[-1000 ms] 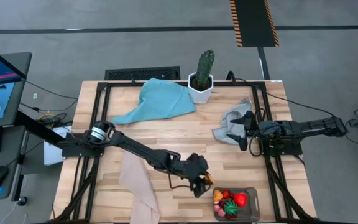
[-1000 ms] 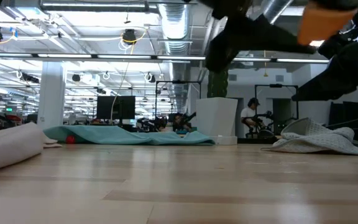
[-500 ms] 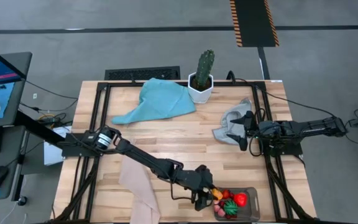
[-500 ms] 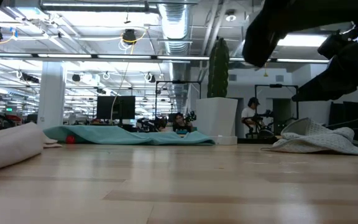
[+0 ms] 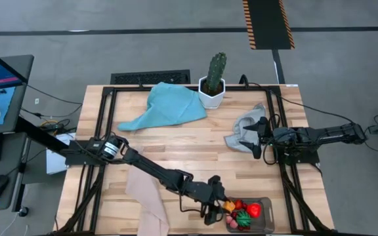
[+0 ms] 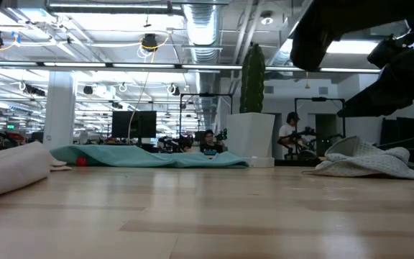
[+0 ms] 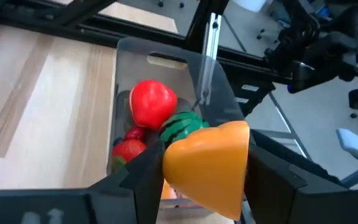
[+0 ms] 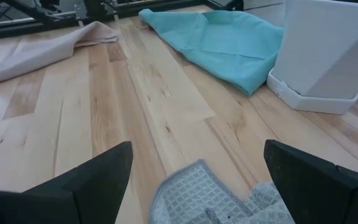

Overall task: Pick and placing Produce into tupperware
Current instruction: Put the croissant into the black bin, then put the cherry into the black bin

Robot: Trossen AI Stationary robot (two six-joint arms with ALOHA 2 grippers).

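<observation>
The clear greyish tub [image 5: 265, 211] stands at the table's near right and holds several toy pieces: a red one [image 7: 151, 102], a green striped ball [image 7: 180, 124], small strawberries [image 7: 128, 149]. My left gripper [image 5: 216, 208] hovers at the tub's left rim, shut on an orange toy piece [image 7: 209, 167]. My right gripper [image 5: 258, 139] rests open at the table's right side, over a grey cloth [image 5: 245, 128]. My left gripper pinches the orange piece by its two opposite sides [image 7: 169, 171] between its two fingers. The fingers slant down from the table's left. The piece is lifted clear, above the tub's left end.
A cactus in a white pot [image 5: 212, 82] stands at the far edge. A teal cloth [image 5: 166, 105] lies at the far left, a beige cloth [image 5: 146, 196] near the left front. A small red piece [image 6: 82, 161] lies by the teal cloth.
My left gripper has gone toward the table's near right corner, from beside the tub to over its left rim, carrying the orange piece, which stays clamped and clear of the table. My right arm has kept still.
</observation>
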